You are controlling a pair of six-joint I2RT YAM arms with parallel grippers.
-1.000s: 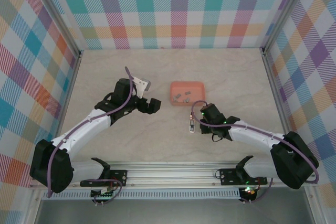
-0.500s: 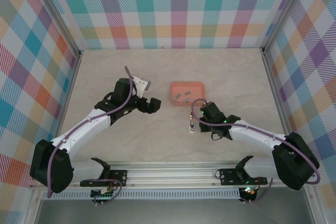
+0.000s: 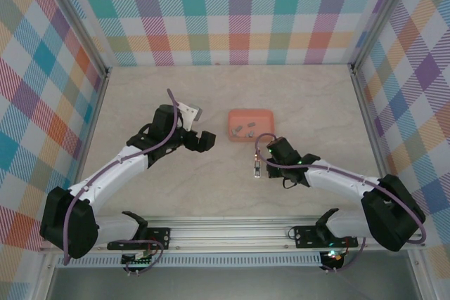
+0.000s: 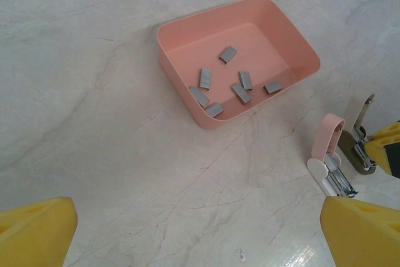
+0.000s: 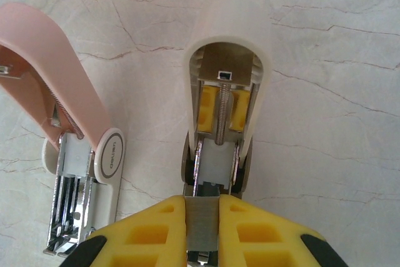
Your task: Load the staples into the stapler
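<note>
Over the marbled table [image 3: 211, 194], the right gripper [image 5: 202, 201] is pinching a grey strip [image 5: 202, 229], likely needing alignment with the open stapler [image 5: 81, 173]. The left gripper [image 3: 203, 141] is hovering, fingers apart.

Staples [image 4: 205, 78]: seven short grey strips.
Tray [image 4: 262, 39]: one, coral-pink, rectangular.
Staplers: two, namely one pink stapler [image 5: 69, 173] and one cream stapler [image 5: 220, 148].
Desk [image 3: 211, 187]: one, pale marbled top.
Arms: two.
Tools: two, one per arm, namely the left tool [image 3: 202, 140] and the right tool [image 5: 203, 214].
Tool fingers: four, yellow, two per tool.
</note>
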